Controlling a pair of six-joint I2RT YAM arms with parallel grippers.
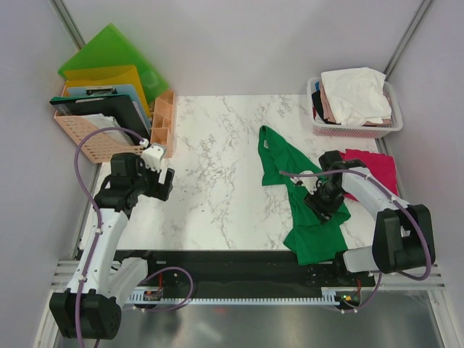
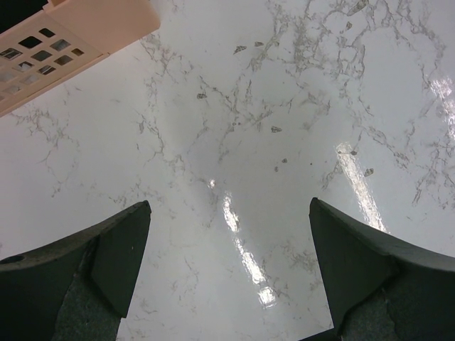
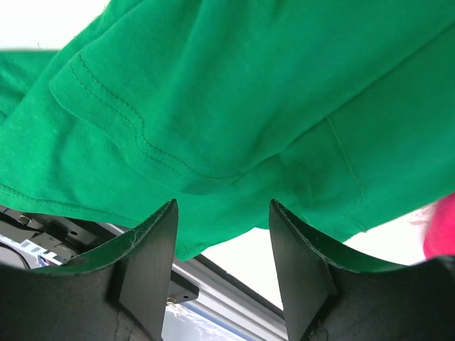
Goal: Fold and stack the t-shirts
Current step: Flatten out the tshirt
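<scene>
t-shirt (image 1: pixel 279 165) on table (image 1: pixel 210 145) right, basket (image 1: pixel 355 131) behind, rack (image 1: pixel 87 142) left

A white marble table (image 1: pixel 217 152) carries a peach lattice crate (image 1: pixel 101 145) at its left edge, packed with a green folder (image 1: pixel 109 49), a yellow folder (image 1: pixel 109 76) and a black board (image 1: pixel 98 109). A small peach divided tray (image 1: pixel 161 123) stands just beside it. A pink basket (image 1: pixel 355 131) sits at the far right corner.
</scene>
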